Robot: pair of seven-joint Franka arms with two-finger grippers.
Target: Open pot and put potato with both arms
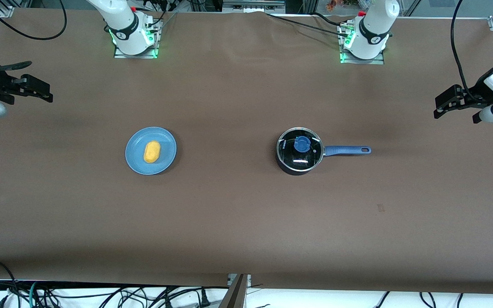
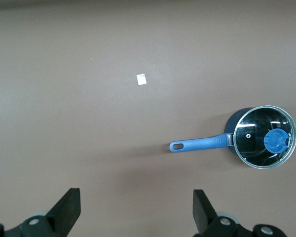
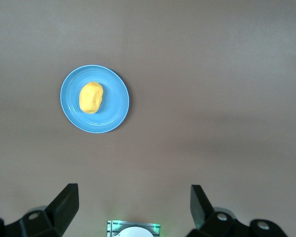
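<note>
While both arms wait at the sides of the frame, the pot sits on the brown worktop just right of the front view's centre, its glass lid on and the blue knob at the lid's middle. Its long blue handle lies level across the frame, pointing toward the right edge, which is the left arm's end of the worktop. The potato lies on a light-blue plate left of centre, well apart from the pot, with its long axis running nearly up and down the frame, tilted slightly. The left end effector hangs at the right edge of the front view, over the worktop's end, its fingers spread wide with nothing between them in the left wrist view. The right end effector hangs at the left edge, over the other end, its fingers likewise wide apart and empty. A small pale scrap lies on the worktop near the handle's tip.
</note>
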